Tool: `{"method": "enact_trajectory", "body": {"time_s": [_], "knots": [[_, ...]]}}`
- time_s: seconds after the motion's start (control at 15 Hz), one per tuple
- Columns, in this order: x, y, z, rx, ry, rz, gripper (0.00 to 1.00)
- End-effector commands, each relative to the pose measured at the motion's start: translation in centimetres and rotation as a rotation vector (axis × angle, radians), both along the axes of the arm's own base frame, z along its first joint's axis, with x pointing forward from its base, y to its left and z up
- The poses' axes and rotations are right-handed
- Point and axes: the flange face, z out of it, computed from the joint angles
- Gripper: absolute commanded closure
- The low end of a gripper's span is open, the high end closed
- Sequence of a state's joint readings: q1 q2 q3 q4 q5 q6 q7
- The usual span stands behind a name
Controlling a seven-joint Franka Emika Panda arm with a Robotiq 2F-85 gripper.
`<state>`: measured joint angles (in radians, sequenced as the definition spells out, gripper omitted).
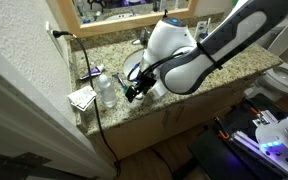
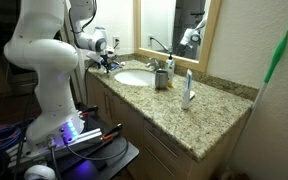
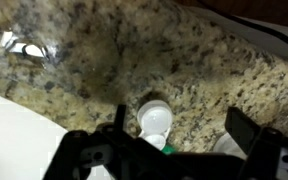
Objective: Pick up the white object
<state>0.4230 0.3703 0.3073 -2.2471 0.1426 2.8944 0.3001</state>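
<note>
We log a granite counter with the white arm reaching over it near the sink. The gripper hangs beside the sink, jaws wide apart, holding nothing. The white object lies between them, just beside the sink.

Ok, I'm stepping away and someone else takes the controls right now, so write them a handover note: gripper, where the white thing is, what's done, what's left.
Gripper: open, holding nothing, low over the granite counter beside the sink.
White object: on the counter near the sink's rim. In the wrist view it sits between the gripper's fingers, closer to one of them, and is not gripped.
Done: the approach; the gripper is roughly lined up over the object.
Left: centre on it if needed, lower, close, lift.
</note>
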Motion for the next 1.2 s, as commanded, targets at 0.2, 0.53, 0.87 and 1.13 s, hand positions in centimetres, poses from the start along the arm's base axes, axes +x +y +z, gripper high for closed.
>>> {"method": "enact_trajectory", "body": {"time_s": [0.2, 0.53, 0.87, 1.13], "knots": [[0.0, -0.5, -0.5, -0.021, 0.019, -0.003, 0.26], [0.0, -1.2, -0.4, -0.037, 0.023, -0.013, 0.62], [-0.1, -1.6, -0.2, -0.069, 0.061, -0.016, 0.8], [-0.3, -1.4, 0.1, -0.095, 0.086, -0.01, 0.41]]}}
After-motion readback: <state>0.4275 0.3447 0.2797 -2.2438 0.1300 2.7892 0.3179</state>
